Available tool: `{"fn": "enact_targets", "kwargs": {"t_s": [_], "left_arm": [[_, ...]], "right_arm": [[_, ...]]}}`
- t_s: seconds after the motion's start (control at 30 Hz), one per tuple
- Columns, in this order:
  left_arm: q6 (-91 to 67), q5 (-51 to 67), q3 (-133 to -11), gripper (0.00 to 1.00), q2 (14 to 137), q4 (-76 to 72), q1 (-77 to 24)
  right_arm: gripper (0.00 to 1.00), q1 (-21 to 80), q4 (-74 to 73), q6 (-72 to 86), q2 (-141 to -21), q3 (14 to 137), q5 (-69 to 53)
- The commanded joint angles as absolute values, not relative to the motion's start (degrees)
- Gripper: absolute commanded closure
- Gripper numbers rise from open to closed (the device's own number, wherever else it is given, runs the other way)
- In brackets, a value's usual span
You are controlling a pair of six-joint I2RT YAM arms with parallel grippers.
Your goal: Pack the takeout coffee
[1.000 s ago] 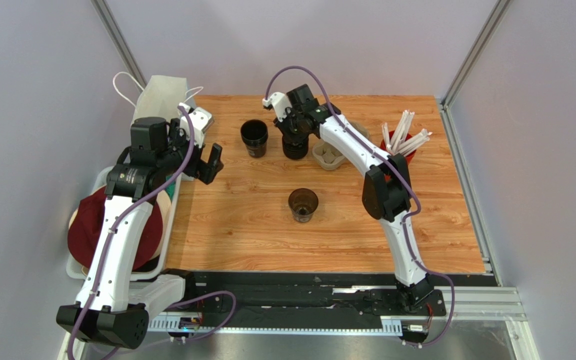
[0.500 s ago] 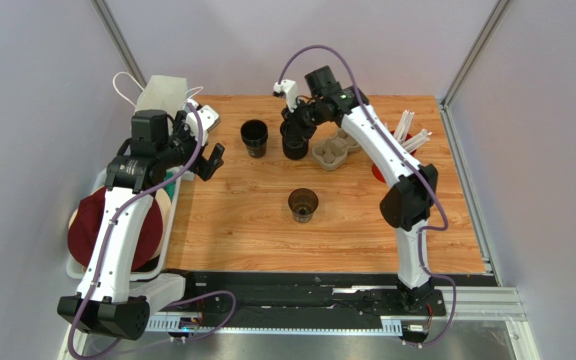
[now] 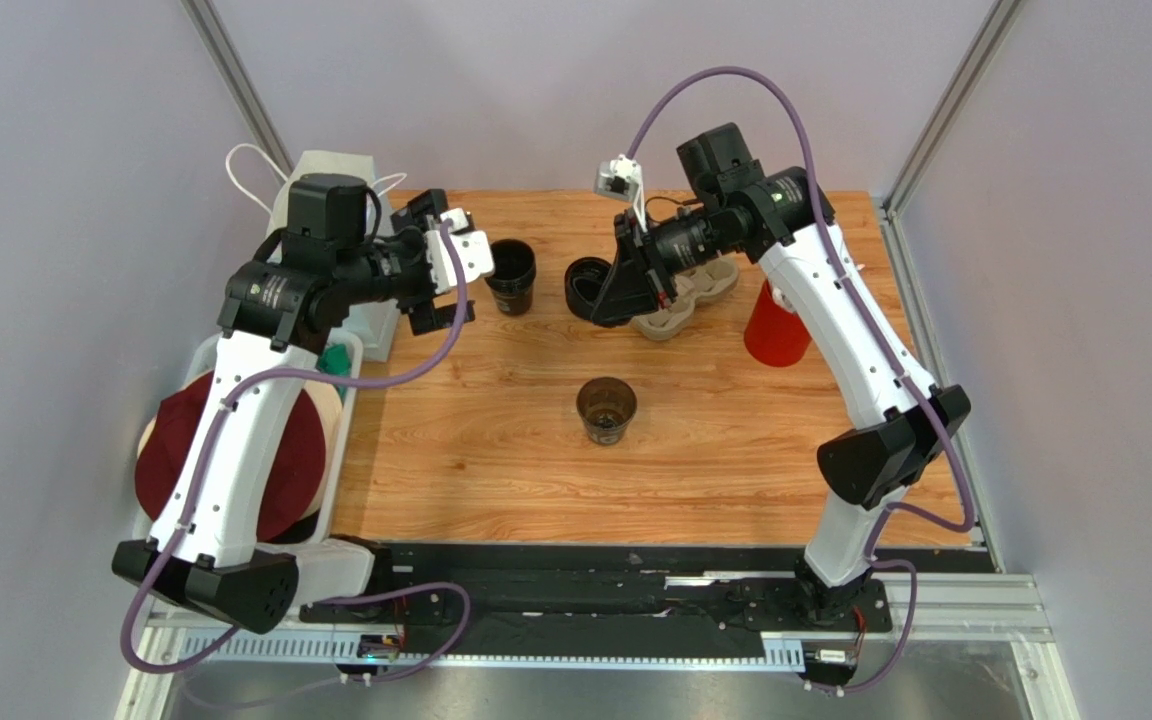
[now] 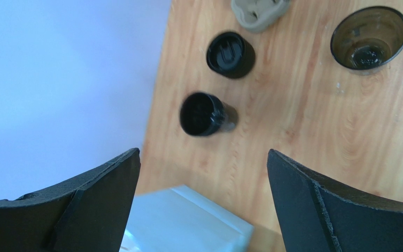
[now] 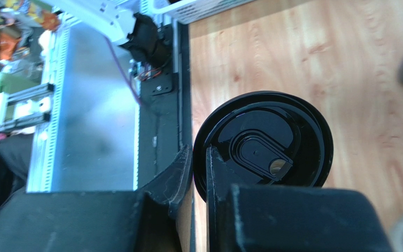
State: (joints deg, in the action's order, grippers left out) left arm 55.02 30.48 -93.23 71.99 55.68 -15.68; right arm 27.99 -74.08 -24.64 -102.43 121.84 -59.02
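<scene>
the takeout coffee is in two bits right now. the cup [image 3: 606, 408] is a small dark disposable one, brownish inside. it stands alone in the middle of the wooden desk [image 3: 507, 465], well apart from everything else, mouth uncovered. its lid [image 5: 264, 139] is a round black disc with a raised oval and a little sip hole. it's over the far side of the desk, pinched by the rim in the right end effector [image 5: 198, 157], which is clenched on it.

stuff around, big to small:
- a white bin [image 3: 342, 450] along the left edge, with something round and dark red in it
- a white paper bag [image 3: 330, 188] with handles at the far left corner
- a red cup [image 3: 778, 323] under the right arm
- a cardboard cup carrier [image 3: 680, 308]
- a taller black cup [image 3: 509, 275]
- a short stack of black lids [image 4: 230, 54] between that cup and the carrier

the left end effector [image 4: 202, 155] is released, jaws wide, hanging between the bag and the taller cup. both of those sit roughly on the line from the coffee cup to the bag. from the top view i can't tell the held lid from the stack under it.

the cup is upright, long axis vertical, mouth up. the lid is gripped by its edge, top face turned toward the wrist camera.
</scene>
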Motion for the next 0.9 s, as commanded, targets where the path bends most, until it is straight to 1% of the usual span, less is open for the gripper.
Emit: {"fn": "enact_targets", "kwargs": {"t_s": [0.0,0.03,0.1,0.2,0.33,0.43,0.6,0.87], "left_arm": [[70.39,40.14,-98.69,0.01,70.93,57.66,-18.45],[72.84,44.95,-98.88,0.01,70.67,57.57,-18.98],[75.57,49.11,-98.44,0.01,70.58,57.83,-19.60],[81.97,49.04,-96.16,0.01,70.84,60.28,-23.46],[84.81,48.69,-93.96,0.01,71.98,63.10,-28.37],[83.41,48.60,-95.18,0.01,74.52,63.11,-31.02],[79.82,49.04,-100.71,0.01,79.62,62.49,-33.57],[74.98,50.53,-104.50,0.01,82.53,59.50,-34.63]], "right_arm": [[0.96,28.04,-80.68,-30.23,-98.62,118.13,-65.12],[0.96,28.04,-80.60,-30.50,-98.09,117.34,-65.30],[0.95,28.04,-81.21,-31.55,-96.60,116.20,-66.52],[0.95,28.04,-82.00,-32.78,-94.66,114.88,-67.67],[0.95,27.86,-83.31,-35.24,-92.03,114.08,-68.99],[0.95,27.95,-84.99,-37.18,-90.89,113.65,-70.22],[0.95,27.95,-85.08,-38.85,-89.74,111.10,-70.58],[0.95,27.95,-85.25,-40.60,-89.30,108.90,-70.48]]}}
